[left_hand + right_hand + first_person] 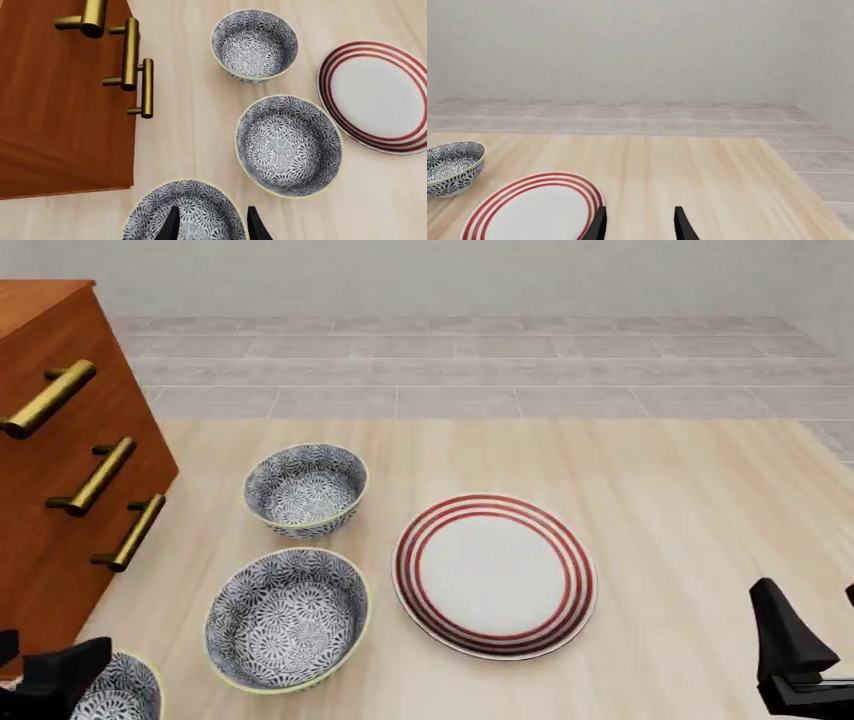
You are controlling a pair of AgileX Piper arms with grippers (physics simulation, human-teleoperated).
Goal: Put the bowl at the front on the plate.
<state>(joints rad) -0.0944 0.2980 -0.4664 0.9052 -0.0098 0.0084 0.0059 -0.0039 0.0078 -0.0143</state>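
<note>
Both grippers are plain matte black with no markings, cables or screws that I can make out. The left gripper (pixel 54 678) shows at the lower left of the front view as a dark angular block. The right gripper (pixel 801 655), lower right, has a tapered, wedge-shaped finger above a chunky black base. In the wrist views, the fingertips (pixel 172 226) are thin black blades narrowing to points.

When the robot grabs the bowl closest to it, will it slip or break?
The nearest bowl looks like glazed ceramic, so it is probably hard, rather slippery and breakable if dropped. Its thin rim gives the left gripper something to pinch. The round, deep shape might tilt when lifted by one side.
</note>
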